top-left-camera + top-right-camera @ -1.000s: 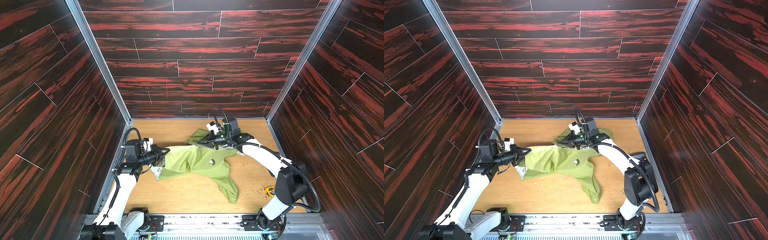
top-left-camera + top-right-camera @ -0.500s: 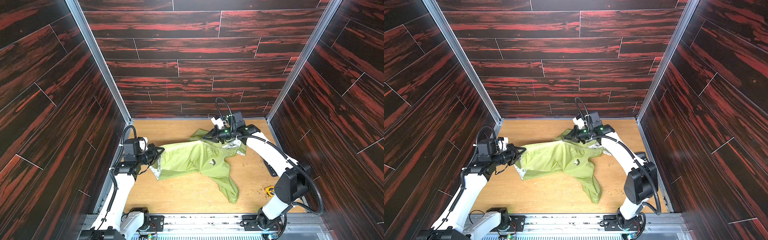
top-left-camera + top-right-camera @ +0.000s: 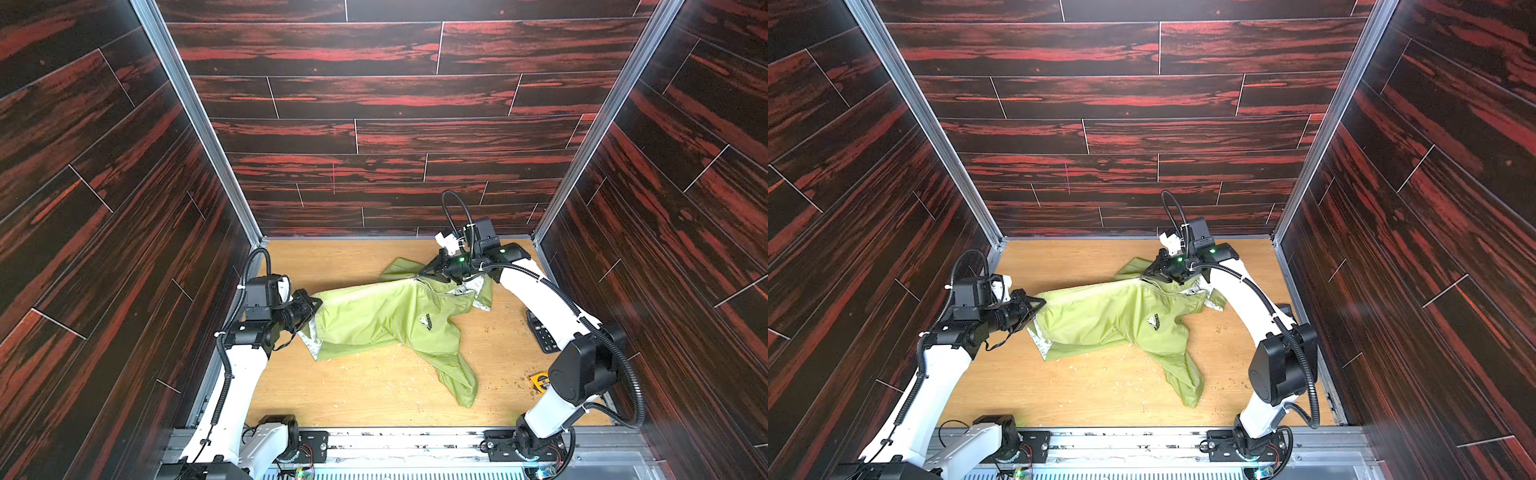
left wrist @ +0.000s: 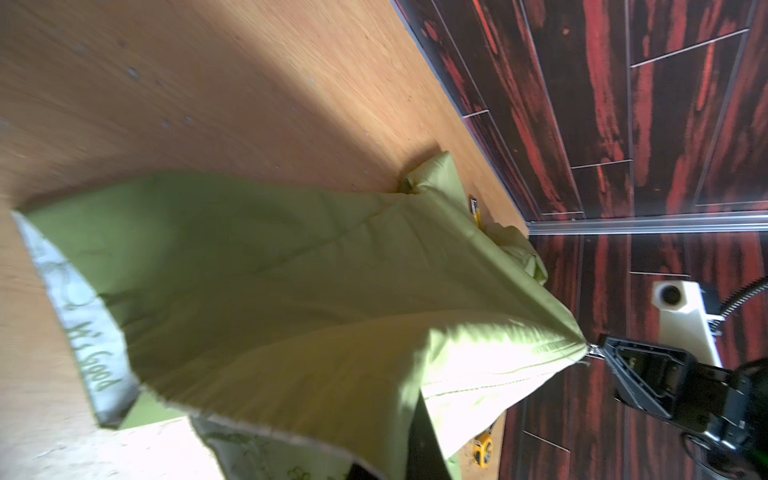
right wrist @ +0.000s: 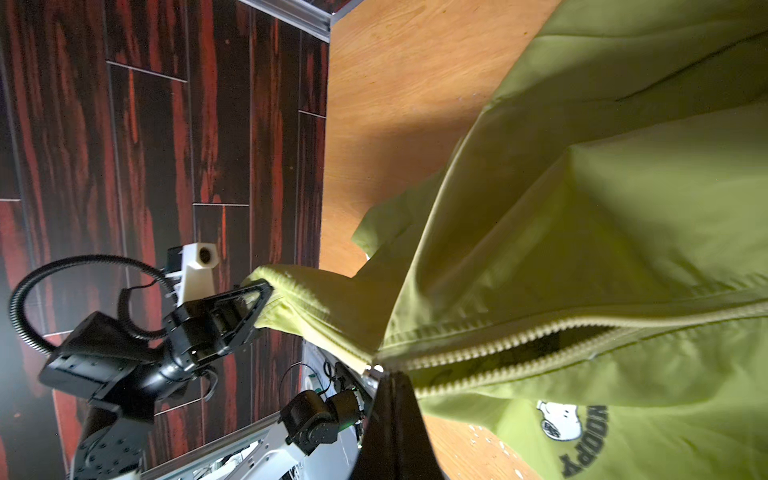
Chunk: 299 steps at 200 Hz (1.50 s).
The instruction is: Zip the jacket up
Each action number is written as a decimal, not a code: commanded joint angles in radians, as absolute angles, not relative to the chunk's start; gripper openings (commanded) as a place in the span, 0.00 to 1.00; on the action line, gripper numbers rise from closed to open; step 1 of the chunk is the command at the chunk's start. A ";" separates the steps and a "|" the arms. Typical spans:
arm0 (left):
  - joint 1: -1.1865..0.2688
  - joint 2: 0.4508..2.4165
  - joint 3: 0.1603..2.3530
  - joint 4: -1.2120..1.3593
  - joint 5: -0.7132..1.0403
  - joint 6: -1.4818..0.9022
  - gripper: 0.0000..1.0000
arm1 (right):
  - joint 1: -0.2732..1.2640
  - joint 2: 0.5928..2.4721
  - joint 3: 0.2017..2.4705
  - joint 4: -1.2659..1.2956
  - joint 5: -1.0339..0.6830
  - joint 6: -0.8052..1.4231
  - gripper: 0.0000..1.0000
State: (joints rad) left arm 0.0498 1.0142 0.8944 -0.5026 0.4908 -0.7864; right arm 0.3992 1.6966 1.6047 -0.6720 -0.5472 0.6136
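The lime-green jacket (image 3: 386, 316) (image 3: 1113, 316) lies stretched sideways across the wooden table, chest logo up, one sleeve trailing toward the front. My left gripper (image 3: 318, 303) (image 3: 1040, 303) is shut on its hem end at the left, and the cloth (image 4: 291, 291) runs taut away from it. Near the collar, my right gripper (image 3: 422, 274) (image 3: 1144, 274) is shut on the zipper pull (image 5: 374, 369). Ahead of the pull the zipper teeth (image 5: 540, 336) still gape apart; from the pull to the hem the front is closed.
A black remote-like object (image 3: 540, 332) lies on the table by the right arm. A small yellow object (image 3: 540, 380) sits near the right arm's elbow. Crumbs dot the table (image 3: 374, 395). Dark wood-pattern walls close in on three sides.
My right gripper has moved back and to the right with the zipper pull. My left gripper has drawn the hem slightly left. The jacket is pulled straighter between them.
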 commanded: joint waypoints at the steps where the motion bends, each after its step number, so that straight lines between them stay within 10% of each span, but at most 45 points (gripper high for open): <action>1: 0.066 1.003 0.929 -0.567 0.398 -0.730 0.00 | 0.372 1.719 1.644 -0.737 -0.489 0.559 0.00; 299: 0.083 1.083 0.987 -0.735 0.023 -0.615 0.00 | 0.074 1.631 1.582 -0.876 -0.108 0.498 0.00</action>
State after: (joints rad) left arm 0.0589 1.0714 0.9535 -0.7071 0.1040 -0.6422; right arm 0.0937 1.6752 1.5921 -0.8822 -0.1852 0.4820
